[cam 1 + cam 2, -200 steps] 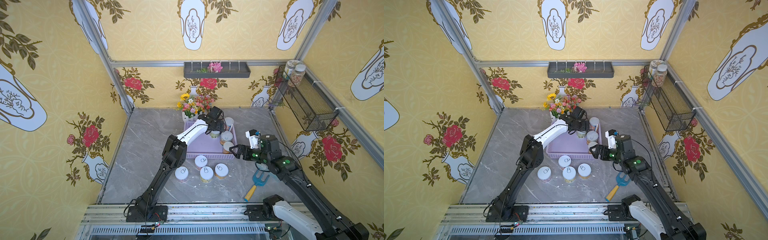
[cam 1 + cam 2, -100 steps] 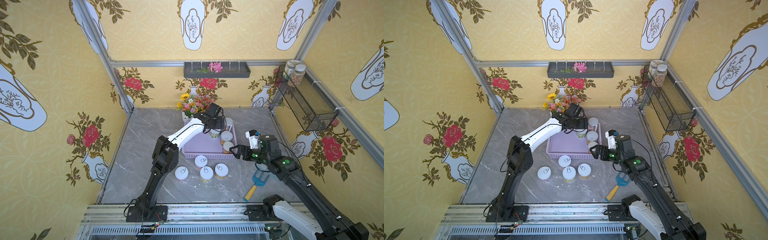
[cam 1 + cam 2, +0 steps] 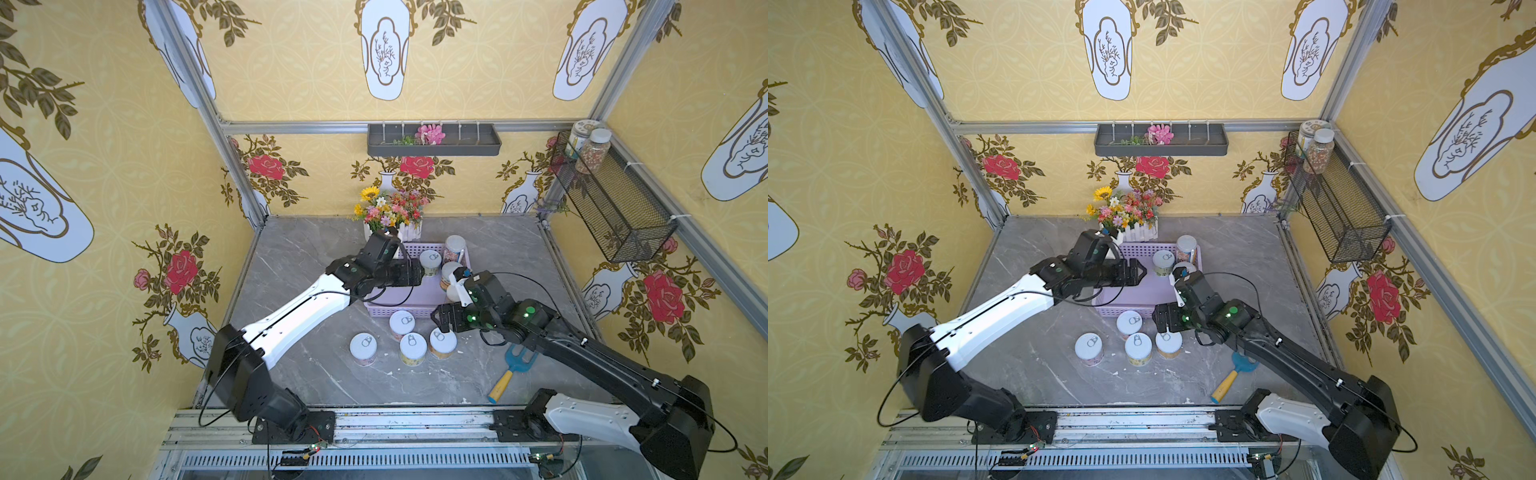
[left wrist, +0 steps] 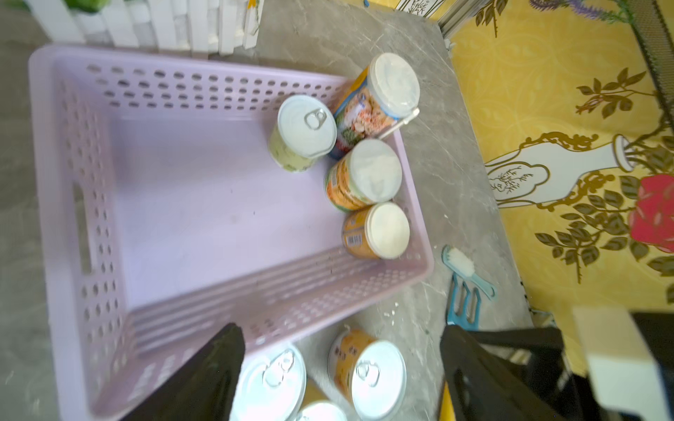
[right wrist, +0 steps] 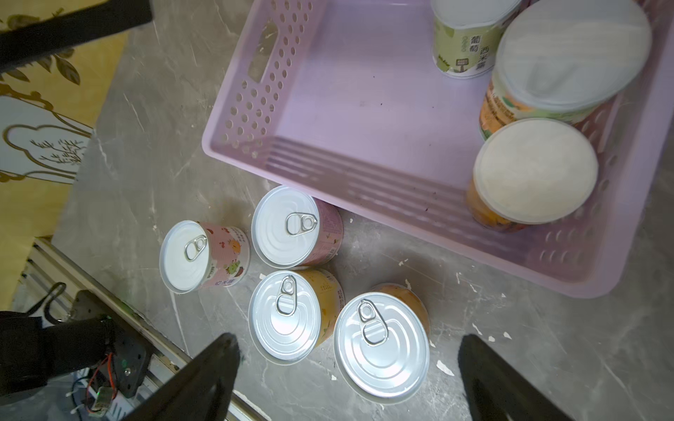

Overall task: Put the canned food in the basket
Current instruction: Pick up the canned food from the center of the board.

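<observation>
Only left wrist, brush (image 4: 460, 260) near basket (image 4: 189, 204)

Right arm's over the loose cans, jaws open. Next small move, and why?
Probably move the right gripper left, past the orange-labelled can, toward the yellow-labelled can beside it. In the right wrist view that can sits left of the middle between the open jaws, and it stands on the table outside the basket.
</observation>
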`<state>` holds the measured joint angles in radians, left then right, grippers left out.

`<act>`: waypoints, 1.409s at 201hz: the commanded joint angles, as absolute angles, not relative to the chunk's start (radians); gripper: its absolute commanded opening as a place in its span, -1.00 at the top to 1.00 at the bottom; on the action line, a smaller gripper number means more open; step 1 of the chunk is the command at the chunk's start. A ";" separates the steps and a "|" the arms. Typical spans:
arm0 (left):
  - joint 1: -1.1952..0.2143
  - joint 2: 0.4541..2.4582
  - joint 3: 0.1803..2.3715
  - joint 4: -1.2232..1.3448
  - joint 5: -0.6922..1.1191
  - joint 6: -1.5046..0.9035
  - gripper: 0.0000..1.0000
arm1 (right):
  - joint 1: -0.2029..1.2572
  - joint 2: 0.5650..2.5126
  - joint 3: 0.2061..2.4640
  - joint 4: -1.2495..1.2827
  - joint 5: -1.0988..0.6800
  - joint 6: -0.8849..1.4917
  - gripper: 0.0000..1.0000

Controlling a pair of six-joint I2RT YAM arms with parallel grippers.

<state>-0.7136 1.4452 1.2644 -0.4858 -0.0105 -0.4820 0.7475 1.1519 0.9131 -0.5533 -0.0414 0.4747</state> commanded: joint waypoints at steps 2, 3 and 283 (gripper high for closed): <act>-0.712 1.311 1.137 -0.474 0.073 -0.541 -0.80 | 0.832 1.222 0.956 -0.592 0.024 0.478 -0.96; -0.712 1.304 1.131 -0.476 0.075 -0.543 -0.80 | 0.837 1.226 0.958 -0.593 0.024 0.477 -0.96; -0.691 0.750 0.668 -0.680 0.102 -0.784 -0.77 | 1.038 1.743 1.275 -0.810 0.046 0.476 -0.92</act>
